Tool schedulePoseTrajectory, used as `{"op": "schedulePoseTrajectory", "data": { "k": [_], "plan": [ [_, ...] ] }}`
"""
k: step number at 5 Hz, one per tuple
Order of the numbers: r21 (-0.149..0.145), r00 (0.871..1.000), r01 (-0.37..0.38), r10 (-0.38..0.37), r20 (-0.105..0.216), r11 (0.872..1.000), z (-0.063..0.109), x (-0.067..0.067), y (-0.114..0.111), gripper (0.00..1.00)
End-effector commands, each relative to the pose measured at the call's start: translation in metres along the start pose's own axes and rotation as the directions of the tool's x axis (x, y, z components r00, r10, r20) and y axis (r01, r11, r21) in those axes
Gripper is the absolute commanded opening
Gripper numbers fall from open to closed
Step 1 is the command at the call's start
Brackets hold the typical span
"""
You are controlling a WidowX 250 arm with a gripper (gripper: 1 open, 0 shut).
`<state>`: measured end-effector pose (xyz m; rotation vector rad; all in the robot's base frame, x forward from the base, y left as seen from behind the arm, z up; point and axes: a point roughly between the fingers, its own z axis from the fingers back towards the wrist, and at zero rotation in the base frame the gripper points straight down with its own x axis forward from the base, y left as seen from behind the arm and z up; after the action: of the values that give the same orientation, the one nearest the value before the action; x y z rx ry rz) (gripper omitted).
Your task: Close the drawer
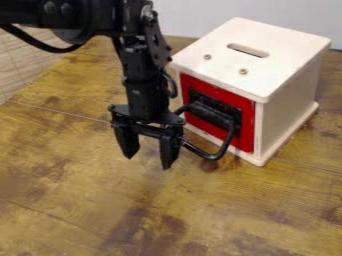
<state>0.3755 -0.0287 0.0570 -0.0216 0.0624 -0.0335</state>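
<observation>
The cream-white cabinet (274, 75) stands upright on the wooden bench (94, 200), and everything else is placed from it. Its top carries a dark slot (249, 50), with two small round metal-coloured spots on the same face, between the slot and the front edge. The red drawer (245, 146) is at the cabinet's front, the side turned toward the arm. Its large black loop handle (230, 141) sticks out from the cabinet's front and bends down toward the bench. Whether the drawer sits flush with the cabinet or slightly out of it, I cannot tell.

The black robot arm (139, 50) comes in from the upper left of the view and hangs down in front of the cabinet, on its drawer side. The hand (148, 152) points downward, low over the bench, beside the handle in front of the cabinet. Its two dark fingers (170, 153) are spread wide, with bench showing between them, and it has hold of nothing. Whether the hand's near side touches the handle in front of the cabinet, I cannot tell.
</observation>
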Motion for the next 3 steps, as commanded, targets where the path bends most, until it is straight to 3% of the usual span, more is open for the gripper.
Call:
{"op": "schedulePoseTrajectory", "data": {
  "k": [1, 2, 3],
  "plan": [
    [-0.016, 0.996, 0.017, -0.016, 0.086, 1.000, 0.026, -0.003, -0.016, 1.00],
    [-0.026, 0.995, 0.014, -0.011, 0.100, 1.000, 0.027, -0.001, -0.027, 1.00],
    [-0.037, 0.994, -0.022, 0.026, 0.106, 0.999, 0.025, -0.001, -0.018, 1.00]
  ]
}}
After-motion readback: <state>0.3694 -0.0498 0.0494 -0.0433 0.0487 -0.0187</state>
